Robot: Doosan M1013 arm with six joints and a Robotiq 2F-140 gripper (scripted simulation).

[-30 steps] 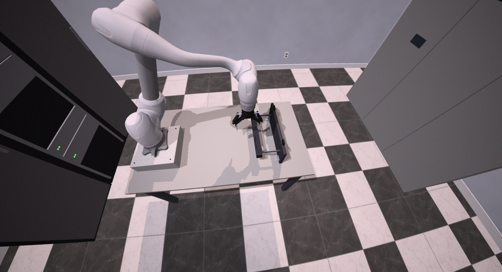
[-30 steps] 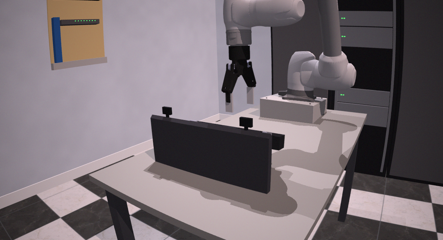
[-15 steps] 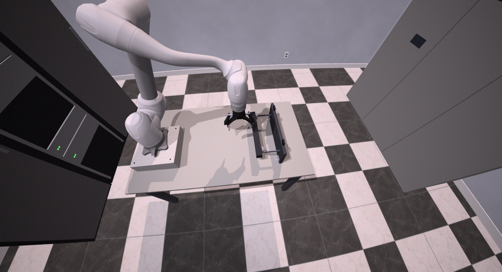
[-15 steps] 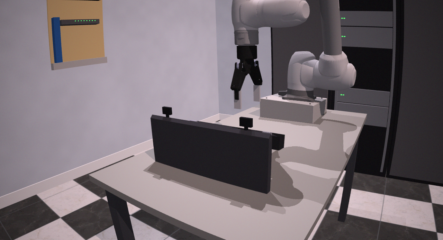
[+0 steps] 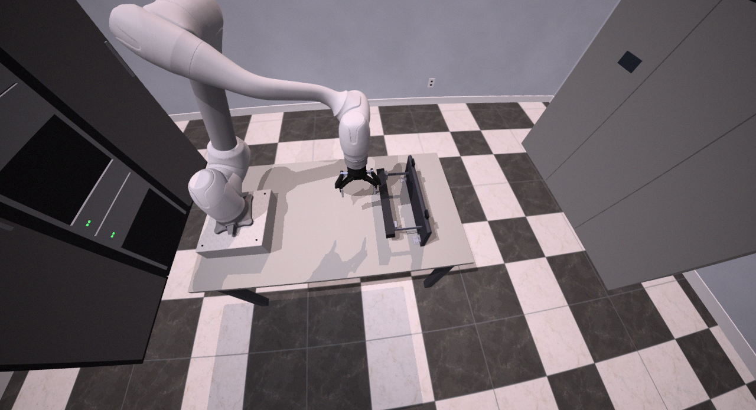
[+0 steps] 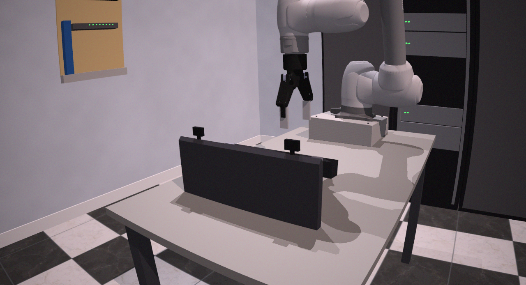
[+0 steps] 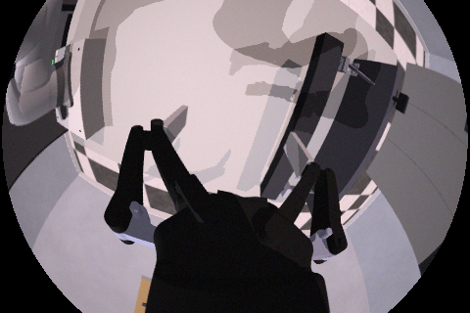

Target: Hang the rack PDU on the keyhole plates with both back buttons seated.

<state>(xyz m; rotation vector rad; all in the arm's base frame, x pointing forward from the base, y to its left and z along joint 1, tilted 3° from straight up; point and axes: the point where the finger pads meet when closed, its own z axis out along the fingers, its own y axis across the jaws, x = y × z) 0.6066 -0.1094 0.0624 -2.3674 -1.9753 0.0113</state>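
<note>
Concealed and indistinct items

The upright panel [image 6: 250,180] hides most of the PDU [image 6: 329,167] in the exterior view; the keyhole plates [image 5: 422,240] are too small to resolve.

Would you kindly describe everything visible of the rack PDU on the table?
The rack PDU is a long, narrow, matte black bar beside a taller dark upright panel, with thin metal rods bridging the two near each end. Whether it rests on the table or on those rods cannot be told. The open gripper hovers near one end, touching nothing.
</note>
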